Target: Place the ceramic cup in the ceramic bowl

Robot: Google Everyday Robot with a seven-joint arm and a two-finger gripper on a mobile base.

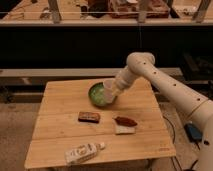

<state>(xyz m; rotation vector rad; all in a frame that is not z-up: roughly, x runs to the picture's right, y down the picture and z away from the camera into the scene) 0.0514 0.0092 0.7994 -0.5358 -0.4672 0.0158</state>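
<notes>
The green ceramic bowl (98, 95) sits near the back middle of the wooden table (60, 140). My gripper is over the bowl's right side, partly overlapping its rim. My gripper (114, 90) is at the end of the white arm that reaches in from the right, and it is part open. The fingers themselves are mostly hidden behind the wrist.
A brown bar (89, 117) lies in the table's middle. A red-brown packet on a white napkin (125, 125) lies to its right. A white-and-tan tube with a white cap (84, 152) lies near the front edge. A dark shelf stands behind the table.
</notes>
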